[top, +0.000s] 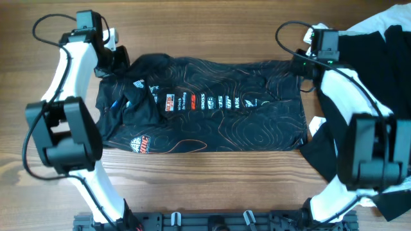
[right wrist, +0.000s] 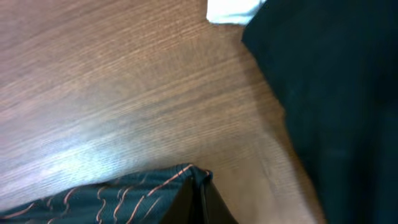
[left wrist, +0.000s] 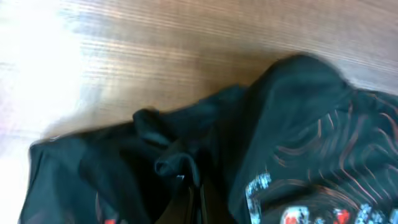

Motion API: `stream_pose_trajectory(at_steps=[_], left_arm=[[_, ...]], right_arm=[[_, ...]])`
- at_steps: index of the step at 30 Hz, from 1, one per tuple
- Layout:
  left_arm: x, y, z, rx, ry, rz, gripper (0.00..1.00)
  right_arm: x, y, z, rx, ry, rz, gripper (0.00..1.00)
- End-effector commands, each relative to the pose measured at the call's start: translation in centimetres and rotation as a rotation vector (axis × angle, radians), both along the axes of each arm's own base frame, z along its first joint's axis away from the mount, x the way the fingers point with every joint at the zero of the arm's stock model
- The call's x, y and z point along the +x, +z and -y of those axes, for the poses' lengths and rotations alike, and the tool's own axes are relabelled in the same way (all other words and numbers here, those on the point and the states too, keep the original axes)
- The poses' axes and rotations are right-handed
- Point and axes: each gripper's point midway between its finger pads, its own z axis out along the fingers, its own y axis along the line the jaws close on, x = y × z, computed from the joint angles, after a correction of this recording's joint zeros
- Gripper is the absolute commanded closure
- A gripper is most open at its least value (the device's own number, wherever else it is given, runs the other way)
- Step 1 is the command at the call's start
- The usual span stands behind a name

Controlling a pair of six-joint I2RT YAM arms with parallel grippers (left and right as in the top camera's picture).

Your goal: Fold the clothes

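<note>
Left gripper [top: 122, 62] pinched the bunched far-left edge of the black jersey [top: 212, 109]. Right gripper [top: 299, 67] pinched its far-right corner. The jersey lay spread across the wooden table [top: 212, 186], beside heaped clothes [top: 369, 48] at right.

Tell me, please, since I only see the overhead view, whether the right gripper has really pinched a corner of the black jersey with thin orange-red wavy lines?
Observer: Yes. The right wrist view shows the right gripper closed on a corner of the black jersey, with bare wooden table beyond it.
Operator: Thank you. And the left one?
Observer: In the left wrist view, the left gripper is closed on a bunched fold of the black jersey, puckered just ahead of its fingertips.
</note>
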Motion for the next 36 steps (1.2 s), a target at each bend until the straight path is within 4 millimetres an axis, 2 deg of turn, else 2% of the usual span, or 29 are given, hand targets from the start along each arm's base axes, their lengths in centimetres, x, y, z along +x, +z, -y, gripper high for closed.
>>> stream_pose_trajectory(at_steps=[1, 5, 7, 12, 18, 22, 27, 34, 36], left_arm=[[-1.8, 3.9, -1.7, -0.029, 0.096, 0.011, 0.96], [-4.3, 5.0, -2.8, -0.099, 0.157, -0.05, 0.96], [-6.0, 4.7, -3.3, -0.111, 0.183, -0.114, 0.96], [-7.7, 5.1, -3.7, -0.165, 0.213, -0.168, 0.96], [-11.9, 5.3, -3.1, -0.197, 0.189, -0.327, 0.96], [-14.2, 5.2, -3.7, -0.142, 0.199, -0.42, 0.96], [-17.5, 5.9, -3.5, -0.119, 0.202, -0.567, 0.96], [-18.8, 5.9, -2.1, -0.107, 0.162, -0.634, 0.96], [-19.5, 5.4, -2.2, -0.043, 0.163, -0.672, 0.95]], right_arm=[[-1.8, 2.0, 1.2, -0.074, -0.018, -0.028, 0.96], [-5.2, 1.4, 1.1, -0.069, -0.015, -0.159, 0.96], [-7.1, 1.0, 1.0, -0.067, -0.012, -0.233, 0.96], [-9.7, 0.7, 1.0, -0.064, -0.009, -0.332, 0.96], [-13.3, 0.0, 1.6, -0.093, -0.023, -0.481, 0.96], [-15.9, -0.2, 2.2, -0.091, -0.028, -0.59, 0.93], [-16.3, -0.3, 2.6, -0.106, 0.025, -0.611, 0.91], [-17.4, -0.3, 2.5, -0.113, 0.066, -0.66, 0.91], [-17.9, -0.3, 2.5, -0.116, 0.083, -0.678, 0.9]])
